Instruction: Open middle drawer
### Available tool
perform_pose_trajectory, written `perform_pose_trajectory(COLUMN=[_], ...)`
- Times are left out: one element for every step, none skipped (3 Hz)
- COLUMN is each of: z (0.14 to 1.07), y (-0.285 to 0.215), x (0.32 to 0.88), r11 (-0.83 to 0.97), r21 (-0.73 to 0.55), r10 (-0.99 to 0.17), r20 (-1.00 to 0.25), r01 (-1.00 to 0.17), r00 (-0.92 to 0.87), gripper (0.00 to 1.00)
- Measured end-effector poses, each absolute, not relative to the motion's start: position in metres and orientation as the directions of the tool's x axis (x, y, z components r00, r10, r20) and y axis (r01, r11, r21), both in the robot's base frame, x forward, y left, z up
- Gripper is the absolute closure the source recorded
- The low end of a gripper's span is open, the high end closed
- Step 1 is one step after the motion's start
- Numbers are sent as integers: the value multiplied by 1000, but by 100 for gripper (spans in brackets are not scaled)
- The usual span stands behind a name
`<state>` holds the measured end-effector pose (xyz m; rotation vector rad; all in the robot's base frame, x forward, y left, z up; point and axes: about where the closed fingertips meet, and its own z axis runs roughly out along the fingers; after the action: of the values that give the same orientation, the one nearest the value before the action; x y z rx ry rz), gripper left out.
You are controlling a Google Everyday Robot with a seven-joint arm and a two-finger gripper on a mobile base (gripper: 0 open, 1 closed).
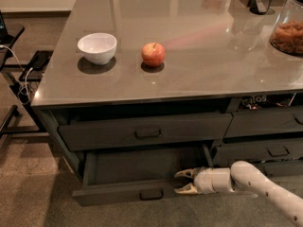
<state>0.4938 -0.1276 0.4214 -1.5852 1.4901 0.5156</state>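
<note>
As the arm (267, 189) reaches level from the right, its parted claw (186, 181) sits at the middle drawer (113, 196).

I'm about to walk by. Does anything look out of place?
Only the middle drawer juts out, pulled open, with the open gripper at the right end of its front. The bowl and apple sit neatly on the counter.
</note>
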Motion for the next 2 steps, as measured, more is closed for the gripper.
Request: perform_pose_trajectory(z=[421, 421], y=[-128, -128], x=[494, 494], r11=[101, 101], r21=[-309, -309], r10=[-583, -583], r20=[-789, -789], r01=[-946, -946], r00=[196, 196], gripper=[82, 58])
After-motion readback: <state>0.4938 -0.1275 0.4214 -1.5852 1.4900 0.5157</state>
